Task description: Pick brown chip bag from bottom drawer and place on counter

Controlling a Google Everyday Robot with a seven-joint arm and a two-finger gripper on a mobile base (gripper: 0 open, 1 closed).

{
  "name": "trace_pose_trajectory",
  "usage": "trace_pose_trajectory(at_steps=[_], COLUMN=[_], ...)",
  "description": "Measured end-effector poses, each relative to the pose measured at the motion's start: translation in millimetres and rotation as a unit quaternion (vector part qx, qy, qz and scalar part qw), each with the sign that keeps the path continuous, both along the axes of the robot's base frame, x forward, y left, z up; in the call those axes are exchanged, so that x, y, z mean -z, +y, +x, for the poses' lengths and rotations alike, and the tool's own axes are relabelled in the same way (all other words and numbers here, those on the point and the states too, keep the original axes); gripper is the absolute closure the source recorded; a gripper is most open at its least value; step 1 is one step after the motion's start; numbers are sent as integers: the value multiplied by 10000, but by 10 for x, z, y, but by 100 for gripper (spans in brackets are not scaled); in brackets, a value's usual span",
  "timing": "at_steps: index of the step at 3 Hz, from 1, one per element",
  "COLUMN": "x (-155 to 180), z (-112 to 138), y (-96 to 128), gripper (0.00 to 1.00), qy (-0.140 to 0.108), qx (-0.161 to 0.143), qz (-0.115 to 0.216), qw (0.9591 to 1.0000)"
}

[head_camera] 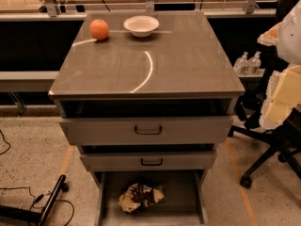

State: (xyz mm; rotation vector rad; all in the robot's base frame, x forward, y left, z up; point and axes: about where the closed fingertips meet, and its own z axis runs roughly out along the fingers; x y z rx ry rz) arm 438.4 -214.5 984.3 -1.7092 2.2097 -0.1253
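The brown chip bag (141,197) lies crumpled on the floor of the open bottom drawer (181,206), left of its middle. The counter (188,65) is the glossy grey-brown cabinet top with a curved light reflection. My gripper (281,98) shows as pale cream parts at the right edge of the view, level with the counter's front edge, well right of the cabinet and far above the bag. It holds nothing that I can see.
An orange fruit (99,29) and a white bowl (141,25) stand at the counter's back. Two wider drawers with black handles (148,130) stick out above the bottom drawer. An office chair base (263,164) stands at right; cables and a black bar (47,204) lie at left.
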Motion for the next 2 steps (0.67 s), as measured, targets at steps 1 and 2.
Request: trace_pose_trajectory(at_steps=[1,2], x=[-1,187], z=[0,4], y=[0,50], gripper=[0,0], qy=[-1,-2], qx=[0,134], qz=[0,76], qw=[10000,9999])
